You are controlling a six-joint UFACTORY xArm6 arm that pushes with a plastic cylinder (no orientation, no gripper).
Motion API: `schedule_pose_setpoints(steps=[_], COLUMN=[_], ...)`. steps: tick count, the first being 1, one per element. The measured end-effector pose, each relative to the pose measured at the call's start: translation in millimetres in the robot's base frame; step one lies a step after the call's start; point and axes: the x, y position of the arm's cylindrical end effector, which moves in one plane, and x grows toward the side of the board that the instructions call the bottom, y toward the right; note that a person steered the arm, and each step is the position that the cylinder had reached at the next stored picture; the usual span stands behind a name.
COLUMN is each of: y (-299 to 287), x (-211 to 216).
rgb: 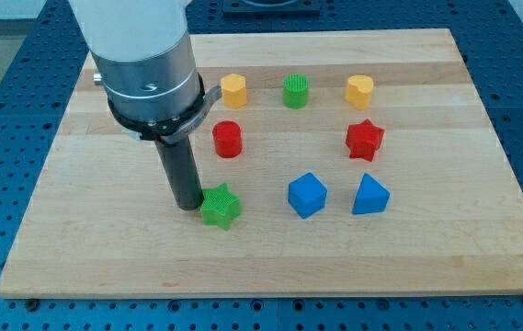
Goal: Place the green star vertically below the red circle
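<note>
My tip [187,206]: a bare rod with no jaws to open or close, so it holds nothing; its end rests on the board, touching the green star [221,206] from the star's 9 o'clock side.
Green star: sits just at 3 o'clock of my tip and at about 6 o'clock of the red circle [227,139], a touch toward the view's left of the circle's centre line, with a clear gap between them.
Step in hand: by my judgement the star is nearly in place; only a short nudge toward 3 o'clock seems needed to line it up under the circle.
How to do it well: push through the star's middle, slowly, so it does not spin off the tip; stop before it nears the blue cube [307,195] at its 3 o'clock.
Count, green: two, the star and a green cylinder [296,91].
Count, red: two, the circle and a red star [365,140].
Count, yellow: two, a yellow hexagon [233,89] and a yellow heart [359,91].
Count, blue: two, the cube and a blue triangle [370,196].
Board [445,257]: wooden, eight blocks in all.
</note>
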Motion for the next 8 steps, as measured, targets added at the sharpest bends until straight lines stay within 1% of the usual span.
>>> schedule_pose_setpoints(steps=[1, 2, 3, 4, 5, 6, 7, 8], y=[13.0, 6.9, -19.2, -34.8, 13.0, 20.8, 20.8, 20.7], x=[0.4, 0.4, 17.0, 71.5, 95.5, 79.9, 79.1, 59.6])
